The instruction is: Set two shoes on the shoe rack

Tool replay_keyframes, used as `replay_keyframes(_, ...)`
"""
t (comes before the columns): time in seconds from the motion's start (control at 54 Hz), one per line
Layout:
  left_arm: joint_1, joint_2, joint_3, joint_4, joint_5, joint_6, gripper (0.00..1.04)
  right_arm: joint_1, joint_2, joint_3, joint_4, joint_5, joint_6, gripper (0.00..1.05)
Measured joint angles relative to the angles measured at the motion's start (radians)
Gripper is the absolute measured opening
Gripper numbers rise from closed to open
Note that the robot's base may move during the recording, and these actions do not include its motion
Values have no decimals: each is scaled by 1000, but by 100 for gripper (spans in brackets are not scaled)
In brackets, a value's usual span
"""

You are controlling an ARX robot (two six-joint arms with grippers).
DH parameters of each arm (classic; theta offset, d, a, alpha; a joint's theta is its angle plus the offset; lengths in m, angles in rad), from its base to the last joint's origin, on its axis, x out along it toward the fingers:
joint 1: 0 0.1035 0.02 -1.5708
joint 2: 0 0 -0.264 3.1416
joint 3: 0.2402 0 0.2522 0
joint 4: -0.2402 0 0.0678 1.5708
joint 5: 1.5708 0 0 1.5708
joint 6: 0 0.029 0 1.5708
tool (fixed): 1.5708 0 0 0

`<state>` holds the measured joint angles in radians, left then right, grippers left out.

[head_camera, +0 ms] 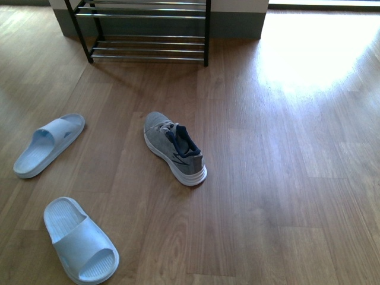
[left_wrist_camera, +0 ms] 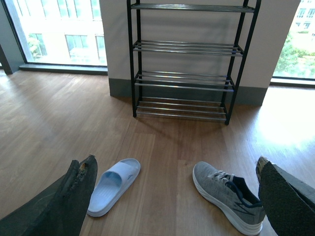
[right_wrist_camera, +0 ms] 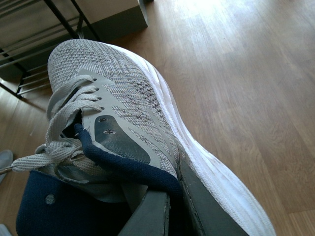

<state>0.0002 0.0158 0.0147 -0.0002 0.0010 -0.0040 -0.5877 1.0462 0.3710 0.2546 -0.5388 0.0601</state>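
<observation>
Wooden floor, left gripper wide open, empty; right gripper clamped on grey sneaker collar

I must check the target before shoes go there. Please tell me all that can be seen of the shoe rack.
The shoe rack has a thin black metal frame and tiers of shiny chrome bars; four tiers show in the left wrist view. It stands upright on the wooden floor, close before a pale wall. No shoe shows on any tier in view, and nothing but the floor is seen touching it.
</observation>
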Motion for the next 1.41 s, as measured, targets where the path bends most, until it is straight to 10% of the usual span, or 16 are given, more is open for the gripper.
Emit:
replay_keyframes(1.353, 0, 0, 0, 0, -1, 0, 95, 0, -2, 0, 0, -9, 0, 1)
replay_keyframes(1.408, -45, 35, 24, -69, -153, -43, 95, 0, -2, 0, 0, -8, 0, 1)
